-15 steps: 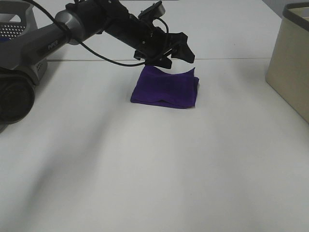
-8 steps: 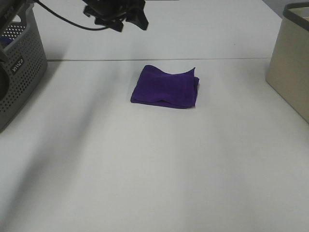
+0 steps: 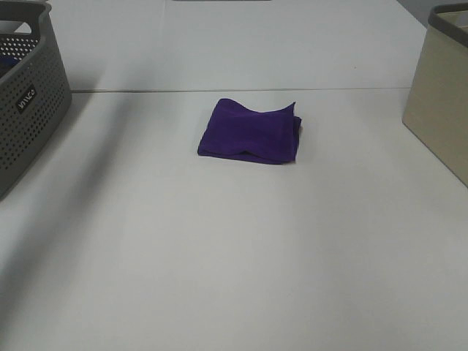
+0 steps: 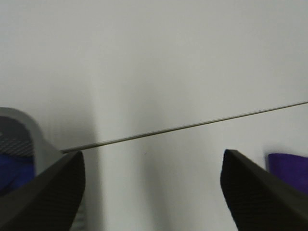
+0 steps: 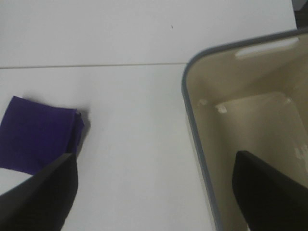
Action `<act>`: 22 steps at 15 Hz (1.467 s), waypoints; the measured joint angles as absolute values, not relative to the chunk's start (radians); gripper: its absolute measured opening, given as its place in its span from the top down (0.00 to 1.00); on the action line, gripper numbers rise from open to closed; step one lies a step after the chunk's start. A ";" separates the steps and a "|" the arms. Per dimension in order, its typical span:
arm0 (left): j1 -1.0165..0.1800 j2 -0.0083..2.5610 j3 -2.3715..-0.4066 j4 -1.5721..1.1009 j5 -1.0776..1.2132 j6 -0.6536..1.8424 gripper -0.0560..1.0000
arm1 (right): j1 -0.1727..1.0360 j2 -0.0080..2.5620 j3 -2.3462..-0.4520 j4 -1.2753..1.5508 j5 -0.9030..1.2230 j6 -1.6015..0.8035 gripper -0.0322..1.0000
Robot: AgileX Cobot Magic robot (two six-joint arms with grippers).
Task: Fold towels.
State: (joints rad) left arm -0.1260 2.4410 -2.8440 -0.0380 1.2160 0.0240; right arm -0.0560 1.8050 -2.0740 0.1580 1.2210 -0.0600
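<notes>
tabletop [image 3: 219, 241] white, seam across far side | beige bin [image 3: 442, 88] right, grey basket [image 3: 29, 88] left | towel [image 3: 250, 133] folded, mid-tabletop, lying free | left claw [image 4: 151, 192] released, empty | right claw [image 5: 154, 192] released, empty

One marking found: a small black label on the side wall of the grey perforated basket [image 3: 29, 88], lettering too small to read with certainty (possibly a brand name). No other text legible.

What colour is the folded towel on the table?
Deep purple. The towel shows best in the exterior high view.
</notes>
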 joint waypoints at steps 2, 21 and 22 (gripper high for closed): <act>-0.068 2.290 -2.634 -0.042 1.215 0.041 0.27 | -0.063 1.676 -1.911 0.100 1.221 -0.068 0.14; 0.005 0.166 -0.660 0.159 1.184 0.029 0.27 | -0.063 0.118 -0.601 0.072 1.130 -0.168 0.14; 0.005 0.096 -0.629 0.159 1.190 0.029 0.27 | -0.063 0.048 -0.586 0.073 1.133 -0.168 0.14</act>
